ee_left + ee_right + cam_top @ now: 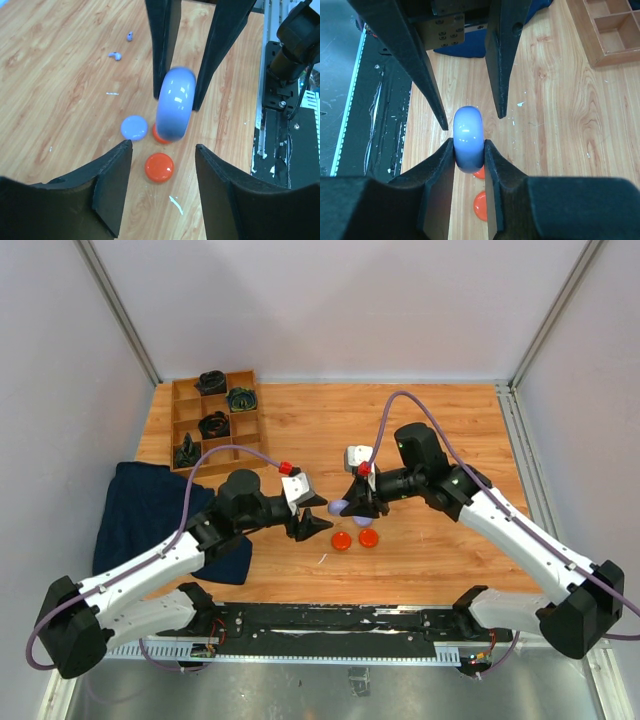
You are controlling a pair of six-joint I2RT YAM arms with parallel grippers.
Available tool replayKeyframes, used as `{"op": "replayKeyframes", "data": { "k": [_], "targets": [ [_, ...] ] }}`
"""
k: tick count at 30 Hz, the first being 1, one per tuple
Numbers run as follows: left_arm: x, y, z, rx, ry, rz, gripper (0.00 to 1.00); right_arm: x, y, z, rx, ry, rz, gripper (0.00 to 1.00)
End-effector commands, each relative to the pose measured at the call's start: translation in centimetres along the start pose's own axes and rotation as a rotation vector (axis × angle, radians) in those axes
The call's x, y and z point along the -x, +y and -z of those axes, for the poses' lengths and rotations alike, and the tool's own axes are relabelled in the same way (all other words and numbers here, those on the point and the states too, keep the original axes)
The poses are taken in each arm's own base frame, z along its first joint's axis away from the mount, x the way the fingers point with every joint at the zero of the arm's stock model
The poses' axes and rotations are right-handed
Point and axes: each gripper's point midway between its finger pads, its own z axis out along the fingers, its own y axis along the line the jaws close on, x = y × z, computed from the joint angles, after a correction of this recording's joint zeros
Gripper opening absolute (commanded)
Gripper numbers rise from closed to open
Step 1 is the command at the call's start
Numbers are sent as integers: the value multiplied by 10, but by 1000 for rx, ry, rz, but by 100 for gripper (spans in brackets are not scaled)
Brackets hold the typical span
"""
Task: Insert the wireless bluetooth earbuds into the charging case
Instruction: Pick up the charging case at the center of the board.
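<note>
The lavender charging case [468,131], a rounded puck, stands on edge above the table with my right gripper [469,146] shut on its flat sides. The case also shows in the left wrist view [175,105] and the top view [340,507]. My left gripper [162,147] faces it from the left, open, with nothing between its fingers [112,180]. Two tiny lavender wireless bluetooth earbuds [115,56] [129,36] lie loose on the wood beyond the case.
Two orange-red discs [342,540] [369,537] and a lavender disc [134,127] lie on the table under the grippers. A wooden compartment tray [190,422] with black coiled bundles sits back left. A dark blue cloth [150,510] lies at the left edge.
</note>
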Motion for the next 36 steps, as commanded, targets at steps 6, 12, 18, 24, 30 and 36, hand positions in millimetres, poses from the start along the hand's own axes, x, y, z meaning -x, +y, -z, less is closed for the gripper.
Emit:
{"op": "replayKeyframes", "data": {
  "k": [6,12,18,24,30,36],
  "targets": [
    [27,-4,1,14,-221,6,60,22,6,14,-11,-69,-26,14],
    [34,-8,3,3,-299,26,59,29,8,17,-19,-94,-23,14],
    [42,-15,4,-32,-355,44,58,32,8,18,-19,-110,-16,14],
    [45,-19,1,-67,-367,66,53,37,9,18,-19,-126,-6,15],
    [46,-19,-1,-76,-372,84,45,38,10,17,-15,-127,-3,15],
    [49,-19,-3,-84,-381,93,39,41,11,17,-10,-130,6,15]
  ]
}}
